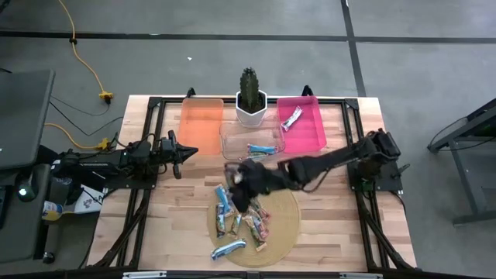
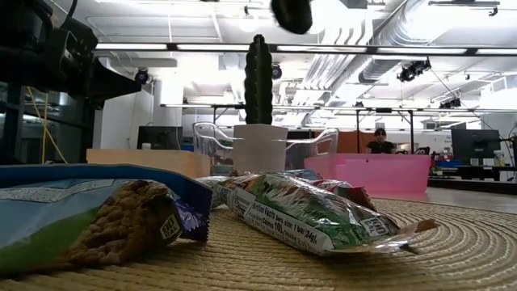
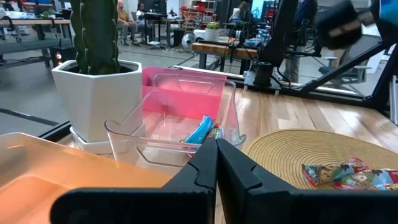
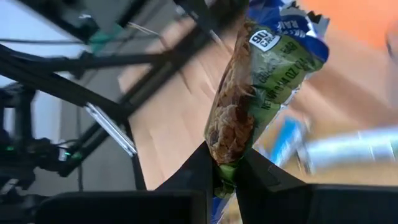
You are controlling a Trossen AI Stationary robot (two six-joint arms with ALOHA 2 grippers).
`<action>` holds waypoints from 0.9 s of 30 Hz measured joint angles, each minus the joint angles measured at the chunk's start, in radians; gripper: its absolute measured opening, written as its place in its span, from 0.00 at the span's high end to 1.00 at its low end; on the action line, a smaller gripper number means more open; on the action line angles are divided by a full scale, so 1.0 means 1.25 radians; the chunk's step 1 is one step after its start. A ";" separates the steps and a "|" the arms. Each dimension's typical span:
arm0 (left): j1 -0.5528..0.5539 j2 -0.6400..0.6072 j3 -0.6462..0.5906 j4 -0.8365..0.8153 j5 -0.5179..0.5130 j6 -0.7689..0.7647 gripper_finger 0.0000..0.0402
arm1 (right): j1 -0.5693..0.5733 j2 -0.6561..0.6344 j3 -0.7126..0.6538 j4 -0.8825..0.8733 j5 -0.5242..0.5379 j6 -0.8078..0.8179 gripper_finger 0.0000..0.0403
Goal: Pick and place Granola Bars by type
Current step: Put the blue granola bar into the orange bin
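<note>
While the left gripper is sitting shut, the right gripper is pinching a blue-and-green bar, oats showing.

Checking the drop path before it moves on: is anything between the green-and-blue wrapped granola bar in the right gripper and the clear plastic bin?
Nothing visible blocks it. The right gripper holds the green-and-blue foil granola bar above the round woven mat, and the clear plastic bin lies just beyond over bare wooden table. The cactus in its white pot stands behind that bin.
</note>
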State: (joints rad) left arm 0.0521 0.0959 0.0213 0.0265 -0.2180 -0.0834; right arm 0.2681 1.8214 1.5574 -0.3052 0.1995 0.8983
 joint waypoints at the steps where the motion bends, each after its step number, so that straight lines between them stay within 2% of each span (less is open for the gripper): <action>1: 0.000 0.000 0.000 0.000 0.000 0.000 1.00 | -0.017 0.000 0.000 0.020 -0.016 -0.028 0.91; 7: 0.000 0.000 0.000 0.000 0.000 0.000 1.00 | -0.120 0.000 0.000 0.135 -0.106 -0.158 0.91; 14: 0.000 0.000 0.000 0.000 0.000 0.000 1.00 | -0.229 0.000 0.000 0.255 -0.166 -0.227 0.92; 27: 0.000 0.000 0.000 0.000 0.000 0.000 1.00 | -0.335 0.000 0.000 0.406 -0.189 -0.321 0.90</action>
State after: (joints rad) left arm 0.0520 0.0959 0.0214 0.0265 -0.2180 -0.0837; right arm -0.1503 1.8214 1.5574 0.2029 -0.0373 0.4967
